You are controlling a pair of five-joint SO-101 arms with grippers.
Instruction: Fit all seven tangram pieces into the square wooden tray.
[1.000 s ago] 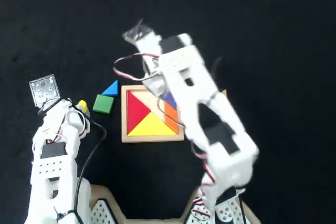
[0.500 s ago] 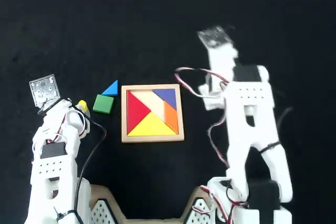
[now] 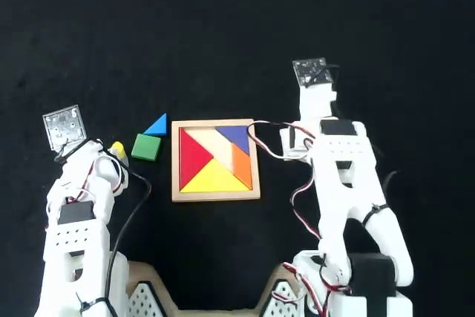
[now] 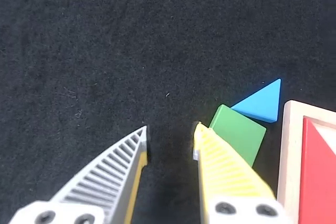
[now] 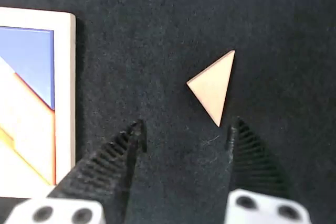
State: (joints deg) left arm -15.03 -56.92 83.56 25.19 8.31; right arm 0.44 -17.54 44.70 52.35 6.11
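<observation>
Right wrist view: tan triangle [image 5: 214,85] near tray [image 5: 64,103]; right hand [image 5: 187,125] spread.

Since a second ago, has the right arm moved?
Yes. In the high view the right arm has swung off the wooden tray, whose right side it was covering, and now stands to the tray's right.

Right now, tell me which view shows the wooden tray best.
High view: the whole tray, all four sides. The left wrist view catches one edge by the red piece; the right wrist view another by the blue piece.
</observation>
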